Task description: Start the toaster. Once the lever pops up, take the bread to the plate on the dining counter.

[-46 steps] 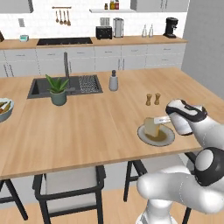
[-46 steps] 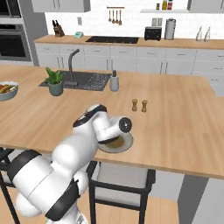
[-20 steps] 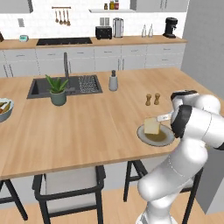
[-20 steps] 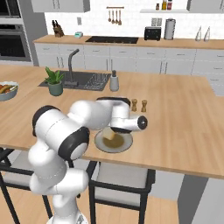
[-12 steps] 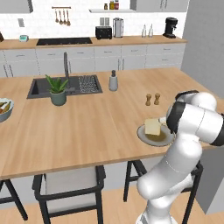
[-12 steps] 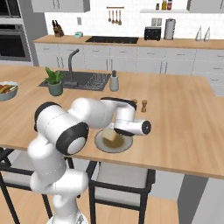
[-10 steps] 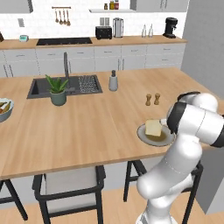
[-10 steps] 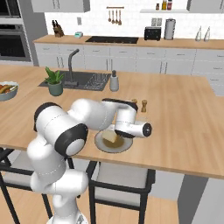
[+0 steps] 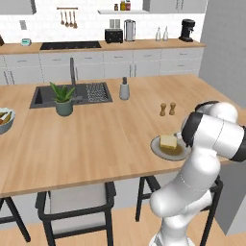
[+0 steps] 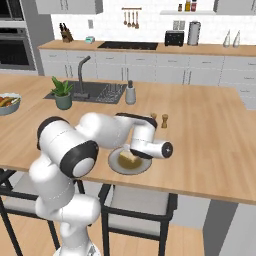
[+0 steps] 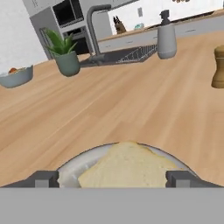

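The thick, pale yellow slice of bread with a brown crust (image 9: pixel 168 141) lies flat on the round, shallow grey plate (image 9: pixel 157 148) near the front edge of the light-wood counter (image 9: pixel 96 139). The tool (image 11: pixel 114 178) sits low over it, fingers apart on either side, evidently letting go. Delivery looks complete.

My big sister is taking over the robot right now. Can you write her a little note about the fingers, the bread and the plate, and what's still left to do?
Gripper: fingers wide apart, one on each side of the bread, not squeezing it.
Bread: lying on the plate, near the front edge of the dining counter.
Toaster: on the back counter by the wall.
Done: bread delivered to the plate.
Left: probably just lifting the hand away without bumping the bread.
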